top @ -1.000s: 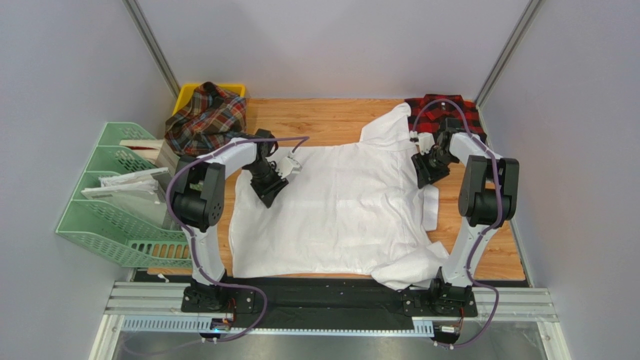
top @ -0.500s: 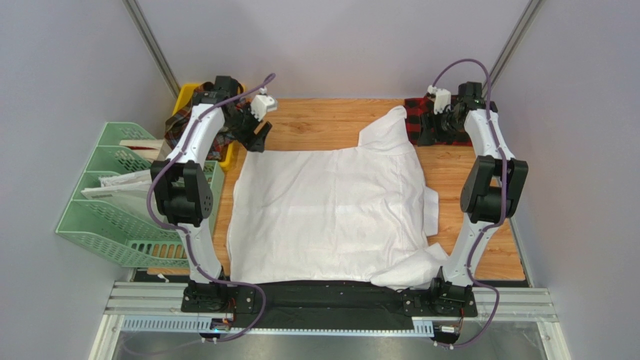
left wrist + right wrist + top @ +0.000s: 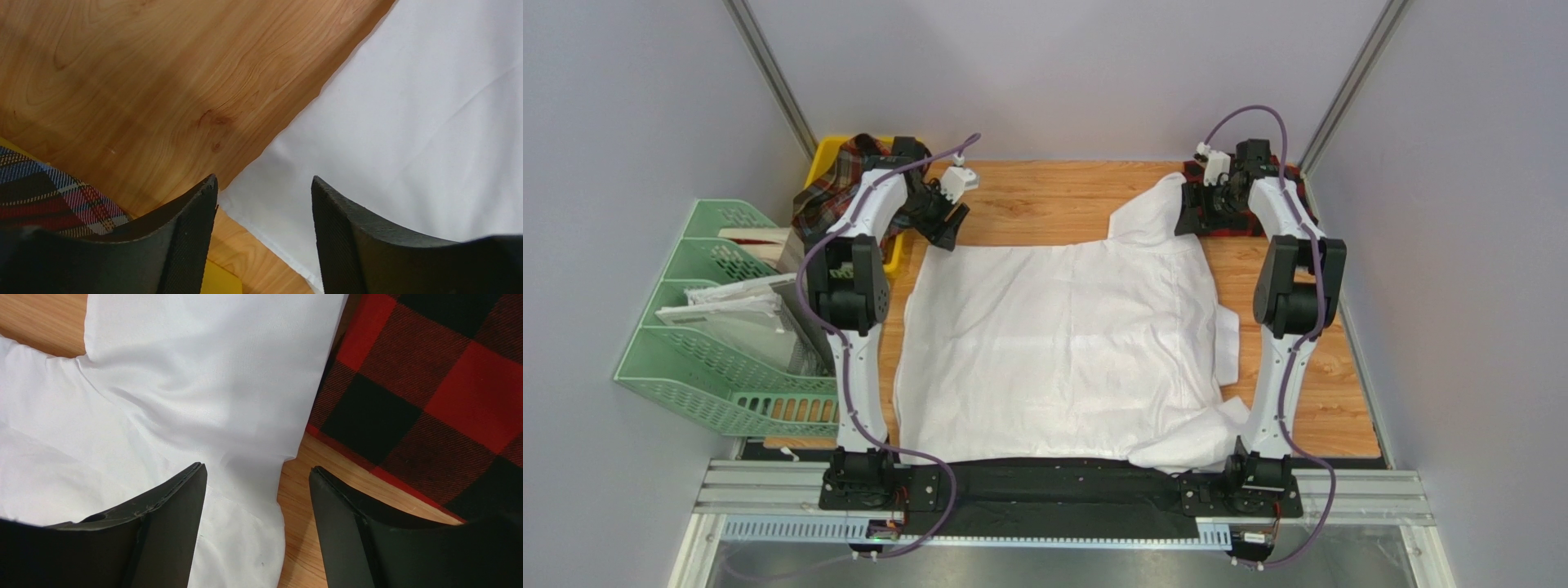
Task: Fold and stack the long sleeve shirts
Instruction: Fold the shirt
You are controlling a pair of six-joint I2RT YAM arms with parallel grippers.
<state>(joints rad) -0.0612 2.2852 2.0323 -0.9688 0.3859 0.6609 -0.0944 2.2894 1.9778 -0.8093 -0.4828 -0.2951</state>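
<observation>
White cotton dominates the overhead view: the white shirt [image 3: 1051, 343] lies spread flat across the middle of the wooden table [image 3: 1063, 196], one sleeve bunched at the lower right. The left gripper [image 3: 946, 223] hangs over the shirt's upper-left corner and the right gripper [image 3: 1192, 211] over its upper-right corner. The tartan shirt [image 3: 848, 184] is heaped in a yellow bin [image 3: 824, 153] at upper left, above green mesh trays [image 3: 707, 355]. The left wrist view adds detail the overhead lacks: black textured fingers [image 3: 184, 245] stand apart with nothing between them, above the shirt's straight hemmed edge, with knotted wood grain at upper left and tartan weave at lower left. The right wrist view shows its jaws likewise apart and empty above the creased, smooth white cloth, and the red-and-black checked shirt [image 3: 430, 386], largely hidden behind the arm overhead, filling the upper right, just beside the white fabric.
</observation>
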